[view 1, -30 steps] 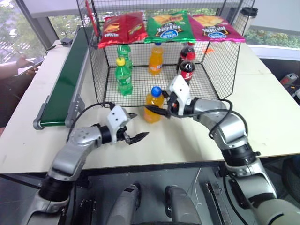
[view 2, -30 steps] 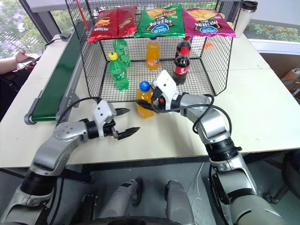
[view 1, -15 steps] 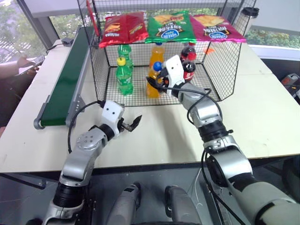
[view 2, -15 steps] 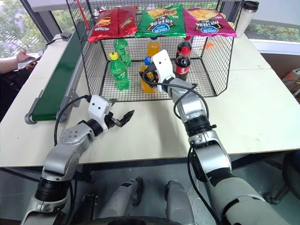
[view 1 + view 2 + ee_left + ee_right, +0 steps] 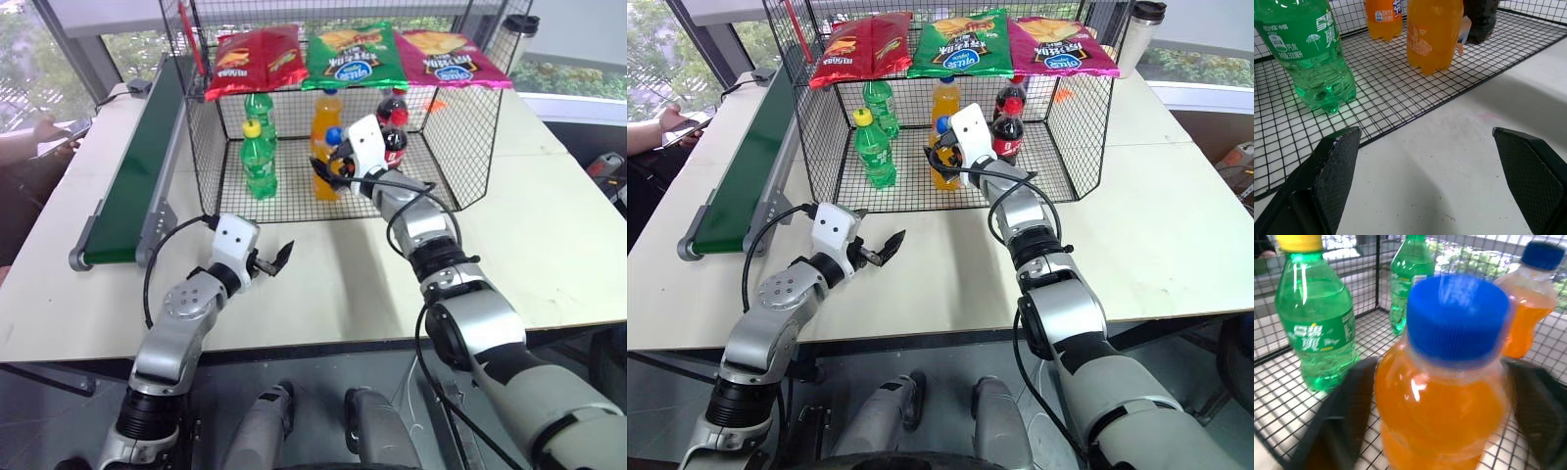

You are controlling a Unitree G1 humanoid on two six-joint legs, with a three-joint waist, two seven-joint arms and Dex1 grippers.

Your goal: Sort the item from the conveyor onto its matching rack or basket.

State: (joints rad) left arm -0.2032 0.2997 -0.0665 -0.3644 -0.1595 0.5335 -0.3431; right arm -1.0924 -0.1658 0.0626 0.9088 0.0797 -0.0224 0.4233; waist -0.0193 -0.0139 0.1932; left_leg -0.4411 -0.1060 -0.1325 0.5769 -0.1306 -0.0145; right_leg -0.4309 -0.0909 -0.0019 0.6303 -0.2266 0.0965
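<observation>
The wire-mesh cage [image 5: 460, 147] is set on the tabletop [image 5: 549, 225], with the conveyor [image 5: 132, 176] laid along its left side. Three chip bags [image 5: 343, 54] are laid on its top shelf. On the mesh floor, the orange soda bottle [image 5: 326, 168] is stood near the front, between the right gripper's fingers [image 5: 321, 172]; another orange bottle [image 5: 323, 113] is placed behind it, two green bottles [image 5: 258, 157] to its left, and two cola bottles [image 5: 394, 122] to its right. The left gripper [image 5: 277, 260] is held over the tabletop before the cage.

From the head, our two eye views look down and forward over the table [image 5: 549, 225] at the black wire cage [image 5: 460, 127]. Our wrist views sit very close, facing into that cage, and both show the orange bottle [image 5: 1442, 396] and a green bottle [image 5: 1308, 54].
</observation>
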